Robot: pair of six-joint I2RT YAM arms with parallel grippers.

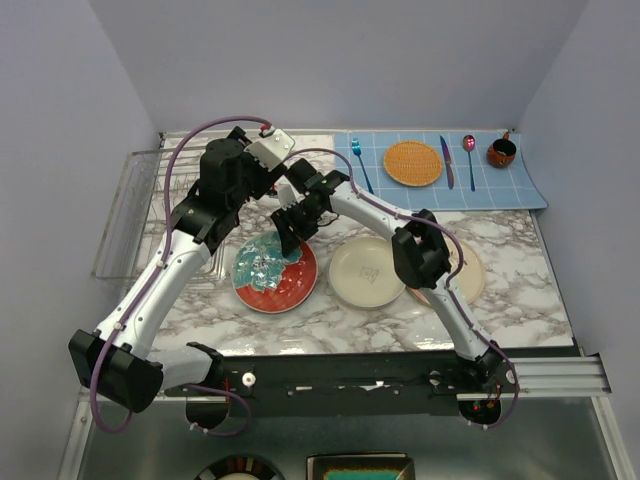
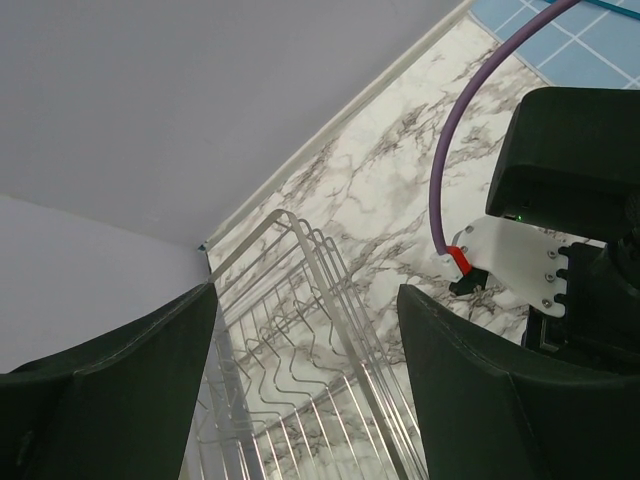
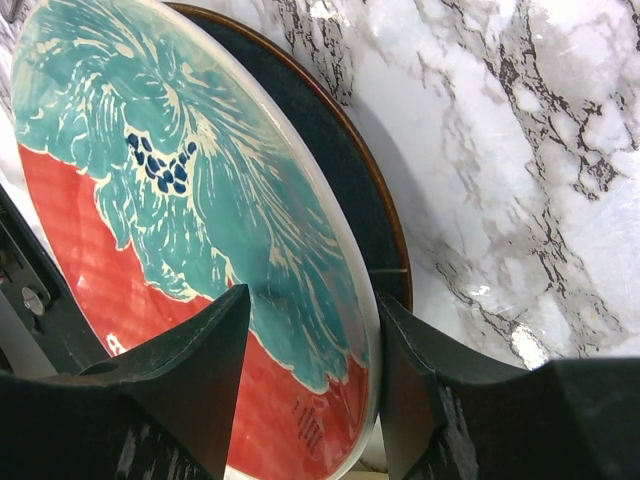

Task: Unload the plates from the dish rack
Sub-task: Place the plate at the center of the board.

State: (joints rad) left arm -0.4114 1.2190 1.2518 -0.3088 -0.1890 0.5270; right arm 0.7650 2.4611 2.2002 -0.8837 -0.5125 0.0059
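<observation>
The right gripper is spread, its two dark fingers straddling the rim of the teal floral plate. The rim sits hard by one finger with a gap at the other, so no pinch there. From overhead, that plate is on the marble table, centre-left of the frame, with the gripper at its upper edge. Fully flat or tipped on that edge? I can't tell.

Just right of it lies the plain cream plate, flat on the marble. Further right is the pink-and-cream plate, partly hidden under the right arm.

Over to the left gripper: jaws wide apart, nothing between them, and beyond them the wire slots of the dish rack. The rack stands at the left edge of the table, close beside the teal floral plate and well apart from the other two.

Upper right of the overhead frame, there's the blue grid mat. It carries the orange woven disc, a fork, a knife, a spoon and a small brown cup.
</observation>
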